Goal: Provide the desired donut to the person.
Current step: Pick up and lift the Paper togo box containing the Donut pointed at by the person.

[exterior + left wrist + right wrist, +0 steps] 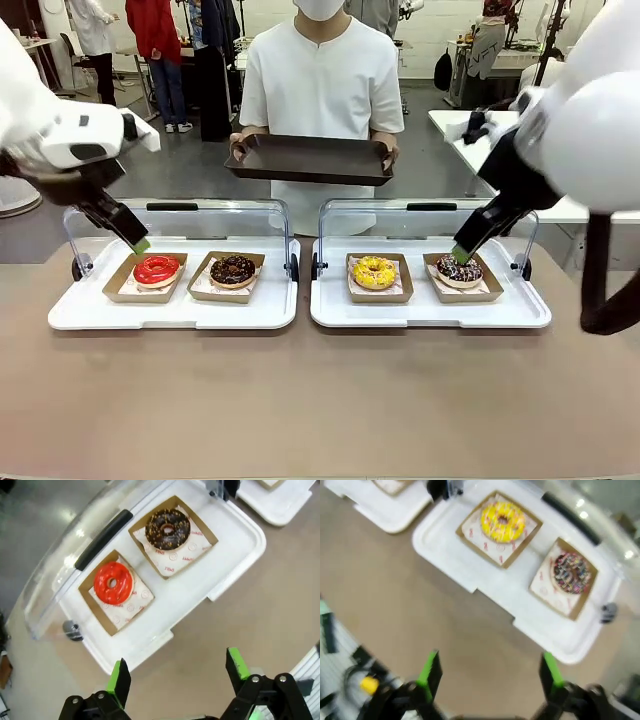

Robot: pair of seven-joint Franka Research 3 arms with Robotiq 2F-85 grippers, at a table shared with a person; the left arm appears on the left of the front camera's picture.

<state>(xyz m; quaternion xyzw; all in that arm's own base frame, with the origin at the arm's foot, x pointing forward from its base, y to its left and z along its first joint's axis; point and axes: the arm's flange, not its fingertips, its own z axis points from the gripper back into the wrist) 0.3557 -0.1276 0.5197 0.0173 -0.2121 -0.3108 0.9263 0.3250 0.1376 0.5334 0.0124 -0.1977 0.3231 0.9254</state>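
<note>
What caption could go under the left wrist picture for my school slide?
Open left pincer looking down on a white tray with a red donut and a chocolate donut.

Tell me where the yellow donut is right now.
In the front view, the yellow donut sits in a cardboard boat on the left half of the right-hand white tray, next to the sprinkled chocolate donut.

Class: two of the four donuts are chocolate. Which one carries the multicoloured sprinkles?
The donut at the right end of the right tray; the other chocolate one, on the left tray, has pale crumbs instead.
</note>
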